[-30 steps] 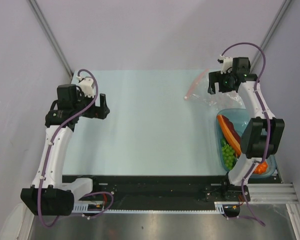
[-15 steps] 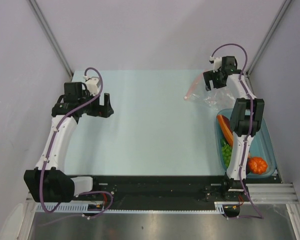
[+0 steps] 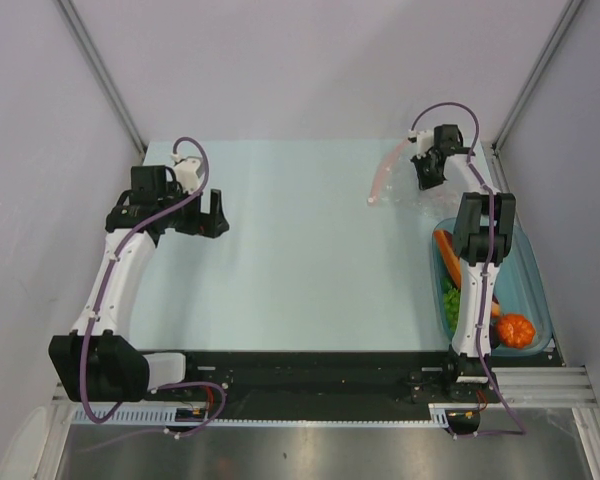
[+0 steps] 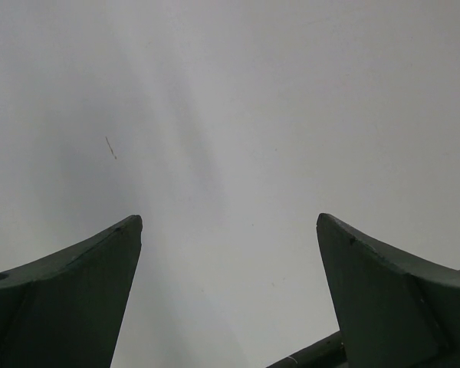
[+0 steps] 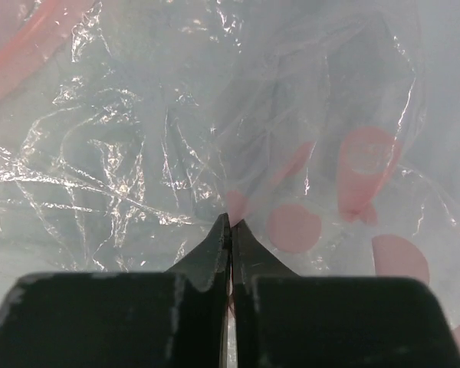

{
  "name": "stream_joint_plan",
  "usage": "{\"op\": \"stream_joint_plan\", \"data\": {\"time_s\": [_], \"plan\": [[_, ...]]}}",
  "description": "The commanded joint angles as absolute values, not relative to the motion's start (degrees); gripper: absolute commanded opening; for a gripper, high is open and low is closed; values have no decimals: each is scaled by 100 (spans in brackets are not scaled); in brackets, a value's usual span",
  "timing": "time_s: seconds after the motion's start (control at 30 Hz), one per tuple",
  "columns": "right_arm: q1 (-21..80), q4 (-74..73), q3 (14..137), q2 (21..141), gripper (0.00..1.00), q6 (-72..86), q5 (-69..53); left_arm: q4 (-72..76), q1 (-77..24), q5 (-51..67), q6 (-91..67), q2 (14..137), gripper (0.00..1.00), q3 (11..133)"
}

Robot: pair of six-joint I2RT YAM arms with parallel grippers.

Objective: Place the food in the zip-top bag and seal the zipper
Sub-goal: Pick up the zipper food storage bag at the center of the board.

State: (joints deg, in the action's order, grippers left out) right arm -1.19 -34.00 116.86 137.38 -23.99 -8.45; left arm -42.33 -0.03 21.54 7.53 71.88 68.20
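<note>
The crinkly clear zip-top bag (image 3: 408, 196) lies at the table's far right, and its pink-red zipper (image 3: 383, 176) runs along the left edge. My right gripper (image 3: 426, 176) is down on the bag. In the right wrist view its jaws (image 5: 230, 221) are shut with the bag's film (image 5: 138, 153) pinched at the tips, and the zipper (image 5: 23, 54) shows at the upper left. The food sits in the teal bowl (image 3: 528, 285): a carrot (image 3: 447, 256), green grapes (image 3: 451, 301) and an orange-red round fruit (image 3: 515, 330). My left gripper (image 3: 213, 214) hangs open over the left of the table, with nothing between its fingers (image 4: 100, 276).
The teal bowl stands along the right edge just behind the right arm's base. The right arm (image 3: 480, 260) stretches over the bowl and hides part of the food. Pink dots (image 5: 294, 228) are printed on the bag. Grey walls close in the table at the back and sides.
My right arm reached farther back and lowered onto the bag, and its jaws went from open to shut. The left arm shifted slightly and stays open.
</note>
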Motion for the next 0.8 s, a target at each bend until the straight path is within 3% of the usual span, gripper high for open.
{"op": "stream_joint_plan", "data": {"time_s": [0.0,0.3,0.53,0.77], "plan": [[-79,-3541,12015,13615,0,-2549,-984,-4192,-18,2443,967,6997,100,6864],[-18,-3595,11497,11805,0,-2496,-3136,-4070,-18,3163,511,6531,100,7084],[623,-3814,11093,10575,0,-2347,-4331,-3613,-18,3989,-237,6188,99,7470],[1397,-3446,10373,9722,0,-1812,-4263,-2393,-35,4860,-1317,5705,88,7374]]}}
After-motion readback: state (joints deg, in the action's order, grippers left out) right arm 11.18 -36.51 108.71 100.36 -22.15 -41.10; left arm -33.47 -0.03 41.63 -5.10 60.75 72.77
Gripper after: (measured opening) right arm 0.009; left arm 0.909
